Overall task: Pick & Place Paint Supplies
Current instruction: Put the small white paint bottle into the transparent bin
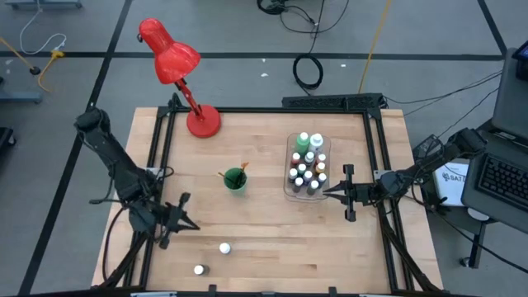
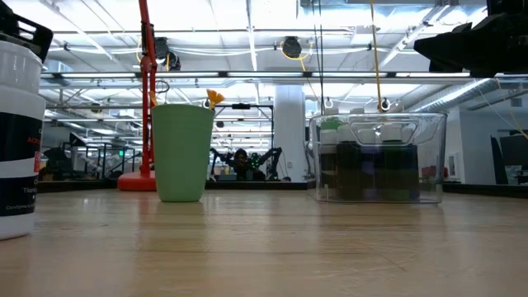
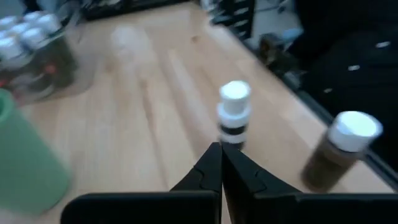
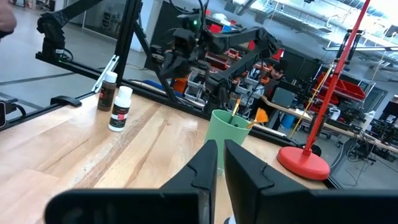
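Note:
Two small white-capped paint bottles stand upright on the near part of the table: a white one (image 1: 224, 247) (image 3: 234, 115) and a dark one (image 1: 199, 270) (image 3: 341, 152). My left gripper (image 1: 188, 221) (image 3: 221, 155) is shut, above the table's left side, short of the white bottle and apart from it. A clear tray (image 1: 307, 167) (image 2: 379, 157) right of centre holds several more bottles. A green cup (image 1: 235, 179) (image 2: 181, 153) stands at the centre with paintbrushes in it. My right gripper (image 1: 330, 190) (image 4: 217, 152) waits shut beside the tray's near right corner.
A red desk lamp (image 1: 177, 62) stands with its base (image 1: 203, 122) on the table's far left. Black rails (image 1: 264, 110) frame the wooden top. The white bottle stands between the cup and the near edge. Cables and a laptop (image 1: 503, 177) lie beyond the table.

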